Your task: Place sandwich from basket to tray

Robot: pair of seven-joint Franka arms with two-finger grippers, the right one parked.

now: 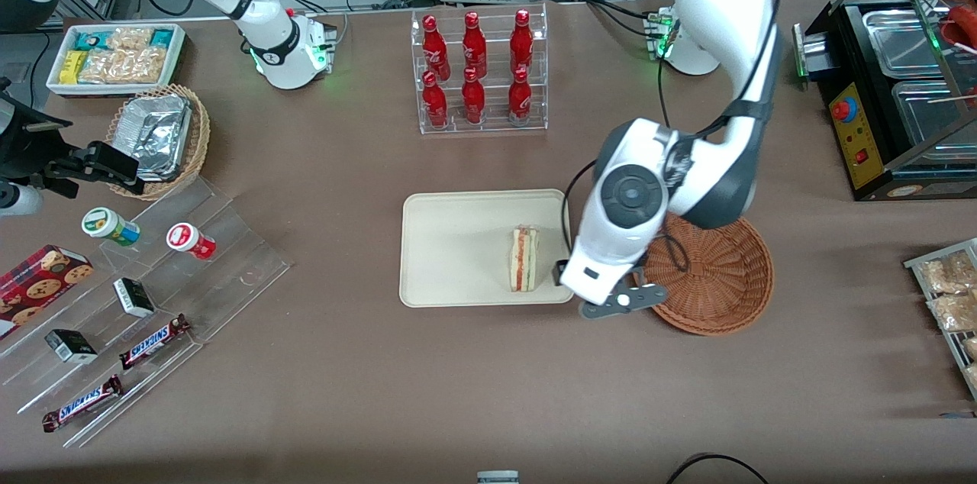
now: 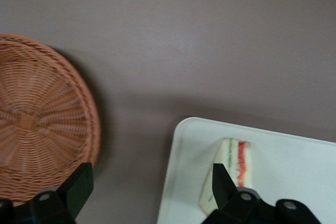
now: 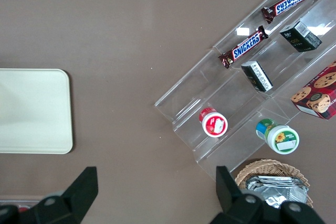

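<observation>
— Where's the gripper [image 2: 149, 190]?

— Above the strip of table between tray [image 1: 450, 240] and basket [image 1: 725, 278], fingers [image 2: 79, 184] spread wide apart, holding nothing.

— And the sandwich [image 1: 524, 258]?

— Standing on its edge on the cream tray, at the end nearest the basket — the fingertips well above its height. The reddish-brown basket holds nothing.

Light: bright, even, from overhead across the brown surface [image 1: 320, 392].
Shadows: soft, short beside the basket [image 2: 37, 129] and sandwich [image 2: 233, 169].
Glare: white arm casings were blown out.
Focus: the wrist view's hand [image 2: 152, 195] was soft, slightly blurred.
</observation>
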